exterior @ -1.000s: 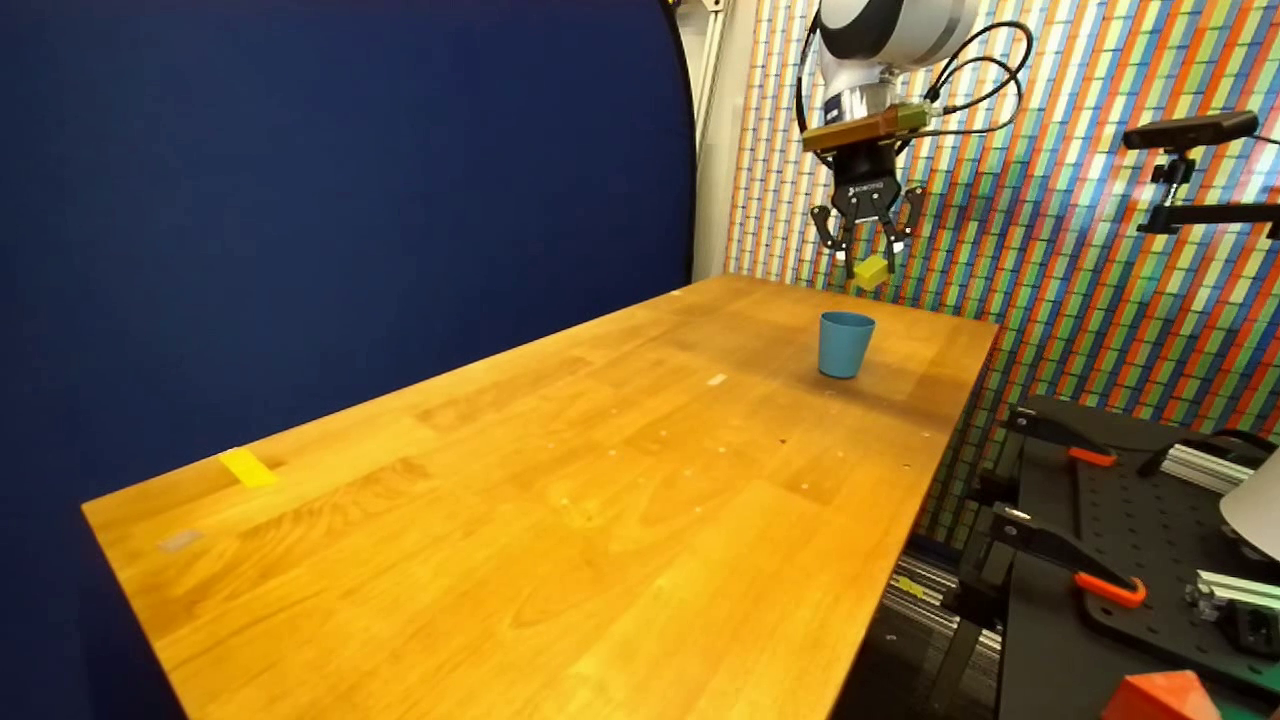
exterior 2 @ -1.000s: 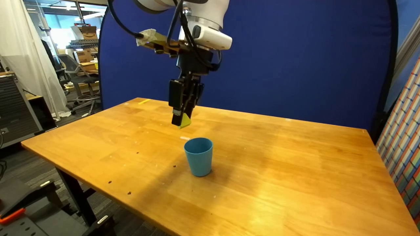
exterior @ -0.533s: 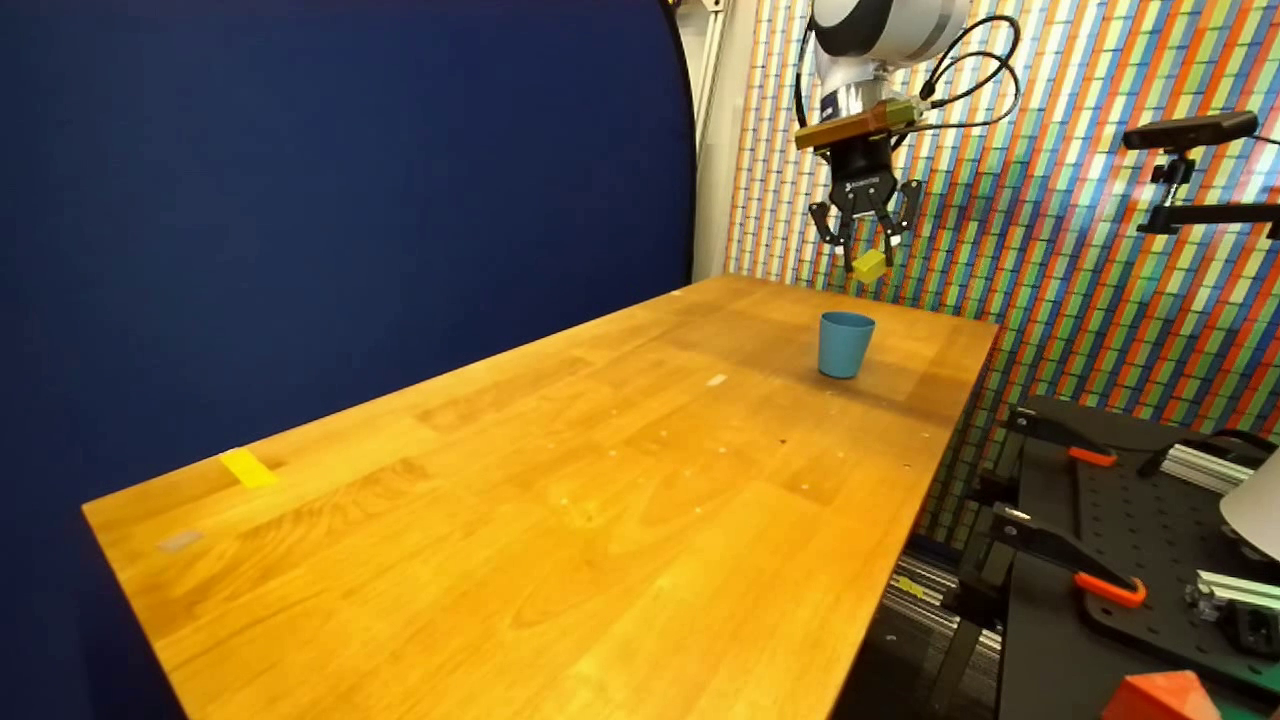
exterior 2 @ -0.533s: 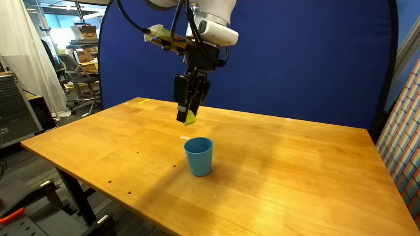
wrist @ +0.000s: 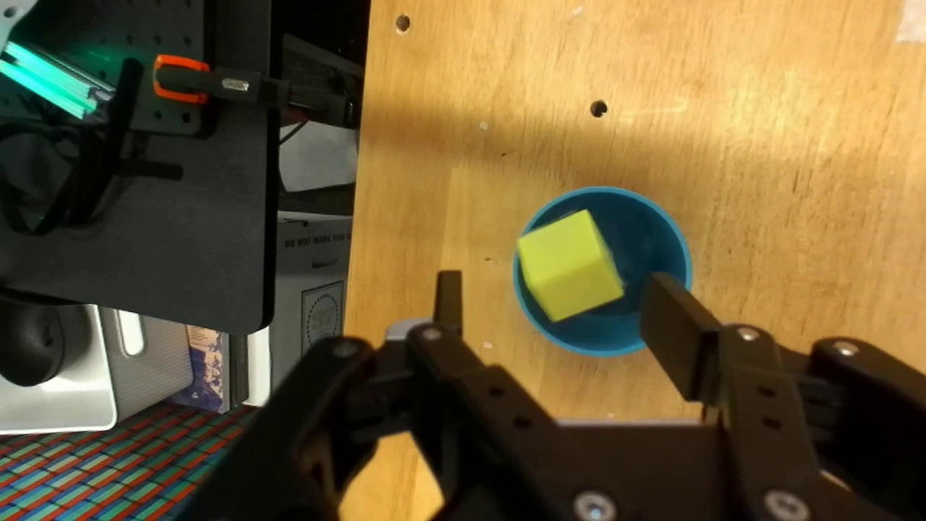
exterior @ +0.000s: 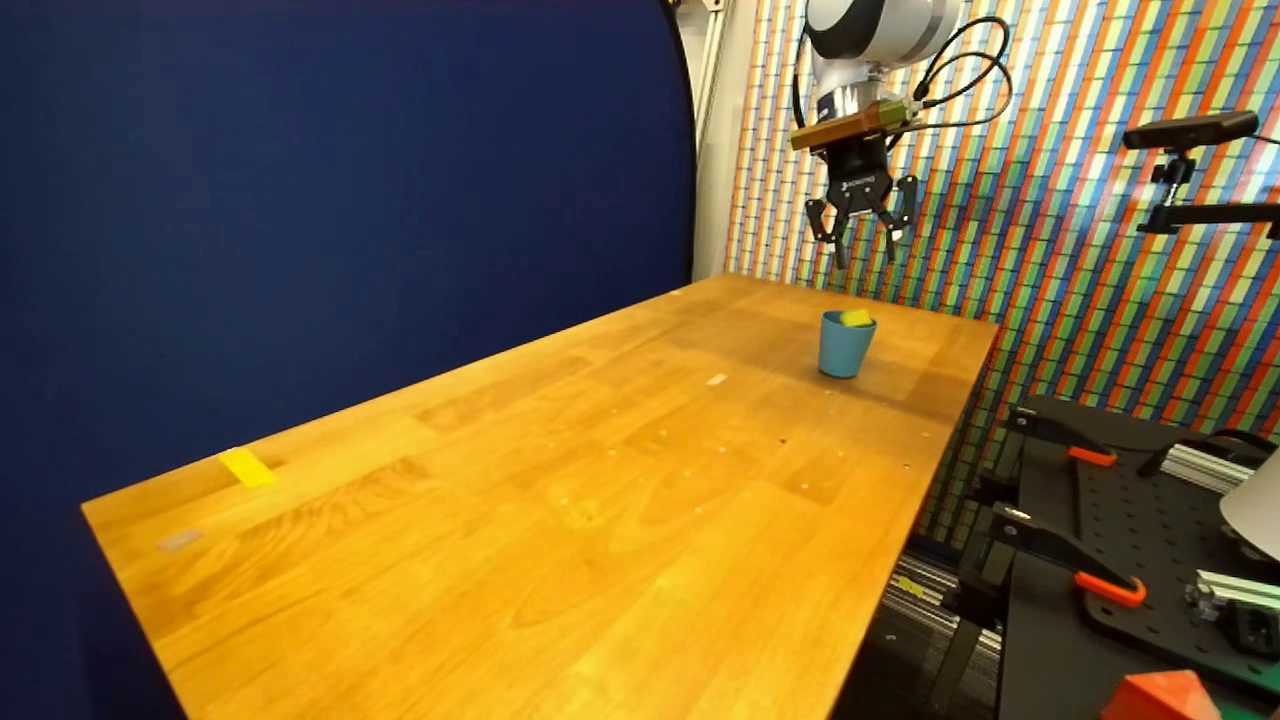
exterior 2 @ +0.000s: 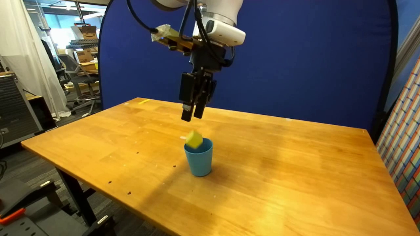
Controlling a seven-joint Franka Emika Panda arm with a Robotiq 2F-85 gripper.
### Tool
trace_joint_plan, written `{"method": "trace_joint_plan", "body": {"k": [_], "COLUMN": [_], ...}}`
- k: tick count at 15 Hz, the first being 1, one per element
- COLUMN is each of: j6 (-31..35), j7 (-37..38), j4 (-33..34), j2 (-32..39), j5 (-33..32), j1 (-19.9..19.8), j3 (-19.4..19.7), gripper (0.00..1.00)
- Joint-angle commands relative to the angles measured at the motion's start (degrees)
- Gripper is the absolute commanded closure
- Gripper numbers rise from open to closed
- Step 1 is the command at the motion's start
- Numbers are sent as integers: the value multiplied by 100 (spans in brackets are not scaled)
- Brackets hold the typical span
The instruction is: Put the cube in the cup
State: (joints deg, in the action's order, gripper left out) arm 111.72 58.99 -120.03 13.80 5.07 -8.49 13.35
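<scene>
Honey-brown wooden bench (exterior: 500, 520). Small yellow cube (wrist: 571, 265), blurred, loose at the mouth of the blue tapered plastic-looking cup (exterior 2: 199, 164), toward 9 o'clock in wrist view; rim contact unclear. End effector (exterior: 866, 260) spread, empty. Cube likely light, firm; best held across opposite flat faces.
</scene>
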Motion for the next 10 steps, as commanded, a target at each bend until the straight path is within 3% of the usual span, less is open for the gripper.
{"method": "trace_joint_plan", "body": {"k": [1, 4, 5, 10], "j6": [-111, 25, 71, -387], "j7": [-84, -344, -751, -1168], "j4": [98, -59, -129, 48], "j2": [39, -147, -283, -706], "j5": [17, 65, 116, 29], "j1": [-53, -18, 25, 523], "j3": [1, -76, -190, -724], "gripper": [3, 0, 0, 0]}}
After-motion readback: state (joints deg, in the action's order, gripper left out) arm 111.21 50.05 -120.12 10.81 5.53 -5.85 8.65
